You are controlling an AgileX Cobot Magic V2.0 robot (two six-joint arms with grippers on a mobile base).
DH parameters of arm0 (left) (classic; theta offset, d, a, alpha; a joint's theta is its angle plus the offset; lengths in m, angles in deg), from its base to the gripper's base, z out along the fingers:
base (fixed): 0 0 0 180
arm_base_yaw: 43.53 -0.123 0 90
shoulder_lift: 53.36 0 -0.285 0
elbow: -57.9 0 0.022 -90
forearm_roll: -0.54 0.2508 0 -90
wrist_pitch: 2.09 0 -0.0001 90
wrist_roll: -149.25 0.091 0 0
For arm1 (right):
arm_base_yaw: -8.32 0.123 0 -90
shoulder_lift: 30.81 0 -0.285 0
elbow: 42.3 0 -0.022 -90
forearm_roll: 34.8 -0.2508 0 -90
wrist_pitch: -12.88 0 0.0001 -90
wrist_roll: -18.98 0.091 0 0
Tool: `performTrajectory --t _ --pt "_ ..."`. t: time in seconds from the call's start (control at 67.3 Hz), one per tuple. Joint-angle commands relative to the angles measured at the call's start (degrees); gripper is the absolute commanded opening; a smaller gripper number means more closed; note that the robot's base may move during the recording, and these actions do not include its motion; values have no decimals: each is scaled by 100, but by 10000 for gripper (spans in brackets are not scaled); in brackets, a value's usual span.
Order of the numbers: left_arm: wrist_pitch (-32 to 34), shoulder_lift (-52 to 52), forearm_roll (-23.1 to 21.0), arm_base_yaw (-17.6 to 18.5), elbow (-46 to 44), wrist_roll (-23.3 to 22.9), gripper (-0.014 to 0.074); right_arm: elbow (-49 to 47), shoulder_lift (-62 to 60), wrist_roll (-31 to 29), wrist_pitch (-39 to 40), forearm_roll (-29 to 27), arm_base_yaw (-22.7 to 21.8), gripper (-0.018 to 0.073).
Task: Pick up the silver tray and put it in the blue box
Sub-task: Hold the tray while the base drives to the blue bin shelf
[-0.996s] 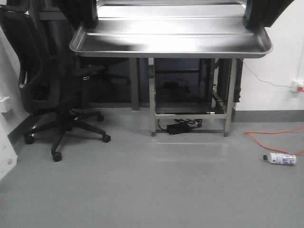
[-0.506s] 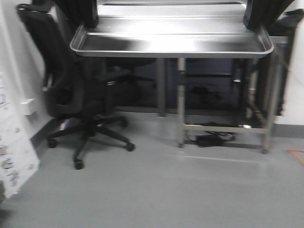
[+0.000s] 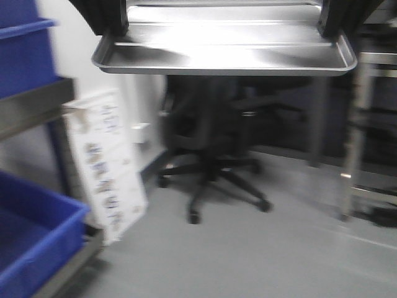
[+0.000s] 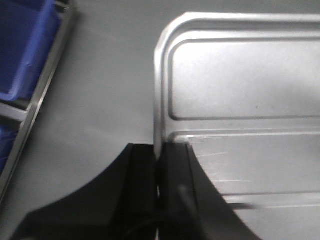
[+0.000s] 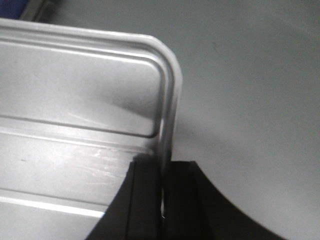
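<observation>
Black fingers of the left gripper (image 4: pixel 159 152) are pinching the rolled rim of the silver tray (image 4: pixel 240 85) at one short end. One finger is sitting inside the rim and one outside, closed narrow on the metal. The right gripper (image 5: pixel 161 167) is clamping the opposite short end in the same way. Between the two arms the tray is hanging level in the air above the grey floor (image 3: pixel 260 261), touching nothing else.

Further out, the blue box (image 3: pixel 46 245) is sitting low on a metal rack (image 3: pixel 37 102) at the left edge of the front view, well apart from the tray and below it. A second blue crate (image 3: pixel 25 56) is resting on the shelf above. A white board (image 3: pixel 105 167) is leaning just beside the rack, and an office chair (image 3: pixel 214 130) is standing behind the tray.

The front view is blurred, so the base is probably moving and the carry is the step in hand. Next, both arms need to bring the tray over the lower box's opening together, under the shelf, before lowering and letting go.
</observation>
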Motion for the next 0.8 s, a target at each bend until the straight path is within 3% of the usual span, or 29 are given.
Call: performTrajectory --t 0.0,0.788 --pt "-11 -278 311 19 -182 62 -105 -221 -245 -105 190 326 -23 59" --pt "-11 -278 311 19 -182 62 -105 -221 -245 -105 190 326 -23 59"
